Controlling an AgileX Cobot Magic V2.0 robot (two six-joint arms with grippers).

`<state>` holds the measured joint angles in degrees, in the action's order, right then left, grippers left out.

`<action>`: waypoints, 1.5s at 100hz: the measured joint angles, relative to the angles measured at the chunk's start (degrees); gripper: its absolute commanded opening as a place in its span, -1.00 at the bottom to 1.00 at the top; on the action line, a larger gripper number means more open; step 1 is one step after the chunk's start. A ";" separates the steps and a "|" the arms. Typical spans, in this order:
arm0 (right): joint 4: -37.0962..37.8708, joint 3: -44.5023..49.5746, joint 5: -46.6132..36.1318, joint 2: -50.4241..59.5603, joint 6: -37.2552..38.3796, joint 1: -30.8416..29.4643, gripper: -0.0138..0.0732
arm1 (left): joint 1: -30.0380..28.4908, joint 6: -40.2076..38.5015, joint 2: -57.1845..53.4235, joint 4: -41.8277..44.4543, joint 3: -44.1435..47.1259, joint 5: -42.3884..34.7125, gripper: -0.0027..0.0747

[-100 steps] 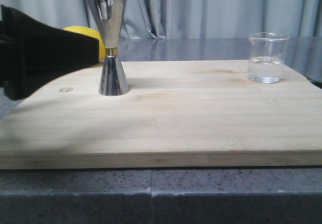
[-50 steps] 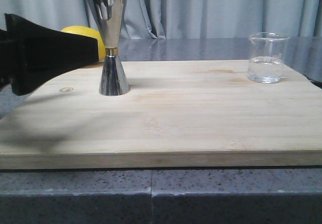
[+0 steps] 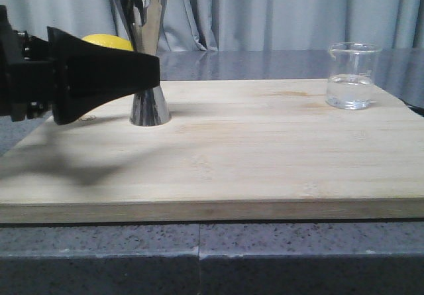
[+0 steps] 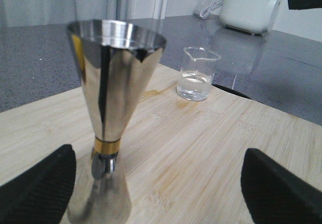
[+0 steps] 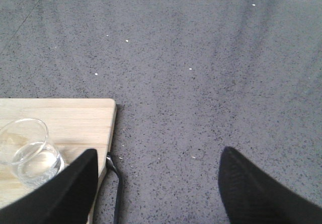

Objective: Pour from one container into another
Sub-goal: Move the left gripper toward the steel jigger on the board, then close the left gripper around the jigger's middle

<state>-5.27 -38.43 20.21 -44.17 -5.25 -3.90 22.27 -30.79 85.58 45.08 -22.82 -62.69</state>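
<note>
The tall steel jigger [image 3: 142, 23] with a gold band at its waist stands upright on the left of the wooden board [image 3: 252, 149]. My left gripper [image 3: 149, 73] is open at waist height. The jigger [image 4: 113, 103] stands between its fingers, close to one finger [image 4: 40, 189] and far from the other. The small clear beaker [image 3: 353, 76] holds a little clear liquid at the board's far right corner. My right gripper [image 5: 161, 194] hangs open over the grey counter beside the board's edge, with the beaker [image 5: 30, 151] just outside one finger [image 5: 65, 194].
A yellow lemon [image 3: 106, 41] lies behind the left gripper, past the jigger. A white appliance [image 4: 249, 7] stands on the counter beyond the board. A black strap [image 5: 116, 183] hangs at the board's corner. Grey curtains close off the back.
My left gripper has moved right along the board toward the jigger; its finger now crosses in front of the jigger's waist. Jigger and beaker have not moved.
</note>
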 measured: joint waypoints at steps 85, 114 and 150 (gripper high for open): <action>0.00 0.00 -0.47 0.00 0.00 0.00 0.33 | 0.00 -2.21 7.50 3.74 -9.30 2.61 0.67; 0.00 0.00 -0.47 0.00 0.00 0.00 0.33 | 0.00 -2.33 11.03 3.74 -10.59 0.90 0.65; 0.00 0.00 -0.47 0.00 0.00 0.00 0.33 | 0.00 -2.33 11.07 3.42 -10.59 0.25 0.18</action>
<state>-5.27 -38.43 19.74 -44.17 -5.25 -3.90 22.27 -33.12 96.65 48.50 -33.41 -62.43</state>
